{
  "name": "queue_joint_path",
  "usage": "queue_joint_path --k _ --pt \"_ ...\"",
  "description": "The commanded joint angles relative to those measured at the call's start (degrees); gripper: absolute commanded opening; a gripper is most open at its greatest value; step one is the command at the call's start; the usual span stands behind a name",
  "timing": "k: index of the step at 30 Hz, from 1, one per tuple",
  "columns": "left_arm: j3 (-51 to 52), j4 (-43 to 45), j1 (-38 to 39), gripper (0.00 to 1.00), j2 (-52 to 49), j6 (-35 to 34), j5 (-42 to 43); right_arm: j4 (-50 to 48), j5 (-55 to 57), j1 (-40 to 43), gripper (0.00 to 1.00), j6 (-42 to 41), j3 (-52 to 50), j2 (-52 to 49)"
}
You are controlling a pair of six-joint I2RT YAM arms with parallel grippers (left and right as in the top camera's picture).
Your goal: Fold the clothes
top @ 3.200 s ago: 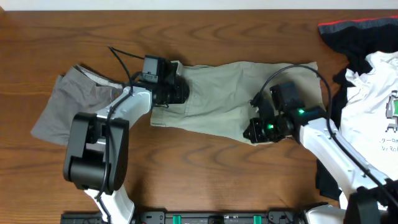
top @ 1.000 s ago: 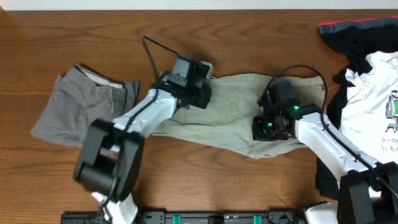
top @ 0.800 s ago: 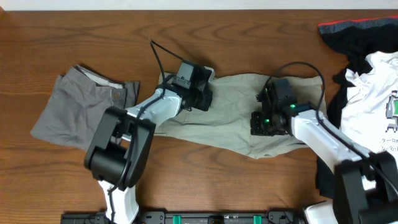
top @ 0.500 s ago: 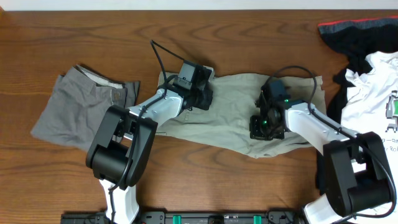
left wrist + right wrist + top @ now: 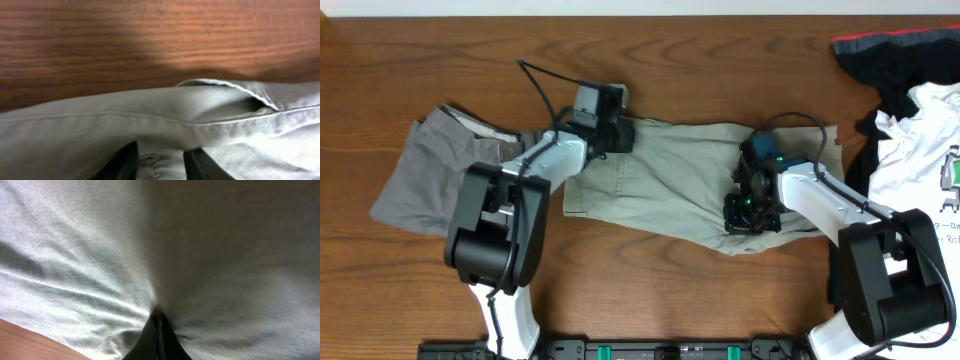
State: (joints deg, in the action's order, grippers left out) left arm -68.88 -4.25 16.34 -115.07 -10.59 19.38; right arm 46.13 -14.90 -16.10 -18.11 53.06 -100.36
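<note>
My right gripper [image 5: 158,330] is pinched fully closed on a fold of the khaki shorts [image 5: 670,170] near their right end. My left gripper [image 5: 159,161], its tips in plain view, hovers partly open and empty over their upper left edge. Left of them on the tabletop [image 5: 720,60] lie grey shorts [image 5: 440,175]; to the right are a white T-shirt [image 5: 920,170] and a black garment [image 5: 900,60].

Bench: a wooden table [image 5: 720,60], dark reddish-brown, its grain running from the left edge to the right edge.
Far edge: a thin pale strip [image 5: 620,7] lies beyond it; wall or floor, cannot tell.
Near edge: a black rail [image 5: 670,350] with green parts sits at the middle.
Light: soft and even, with a paler sheen on the wood in the left wrist view.
</note>
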Motion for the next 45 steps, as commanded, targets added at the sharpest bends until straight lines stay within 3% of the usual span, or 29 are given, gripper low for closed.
queue_joint_path --k 1,4,6,10,13,20,31,40,45 --pt "-2.86 -1.51 -0.46 0.36 0.68 -0.87 4.72 0.87 4.98 0.28 0.01 3.19 -3.04 -0.70" --pt "-3.41 -3.26 -0.04 0.40 3.67 -0.61 8.15 1.51 3.74 1.16 0.02 4.96 -2.45 4.85" --pt "-3.41 -3.72 0.48 0.42 5.90 -0.68 10.47 1.46 2.82 1.90 0.07 4.94 -2.43 8.96" --pt "-3.41 -4.26 3.93 0.45 9.44 -0.72 13.07 1.22 2.89 4.79 0.29 4.22 -2.43 17.38" --pt "-3.41 -4.26 7.74 0.46 9.42 -0.39 12.98 0.87 3.02 7.98 0.31 2.38 -2.43 20.44" --pt "-3.41 -1.55 16.00 0.45 4.68 7.04 7.41 -1.97 4.57 14.08 0.13 -2.89 -2.60 17.55" --pt "-3.41 8.72 17.66 0.43 -5.90 3.34 -1.22 -4.70 4.11 13.44 0.02 -2.91 -2.60 4.81" --pt "-3.63 10.03 14.67 0.43 -7.04 2.12 -2.58 9.64 4.22 13.42 0.01 -3.08 -2.60 0.17" --pt "-6.86 10.49 10.29 0.41 -6.93 -2.03 -1.99 9.33 4.11 13.40 0.02 -2.99 -2.60 0.28"
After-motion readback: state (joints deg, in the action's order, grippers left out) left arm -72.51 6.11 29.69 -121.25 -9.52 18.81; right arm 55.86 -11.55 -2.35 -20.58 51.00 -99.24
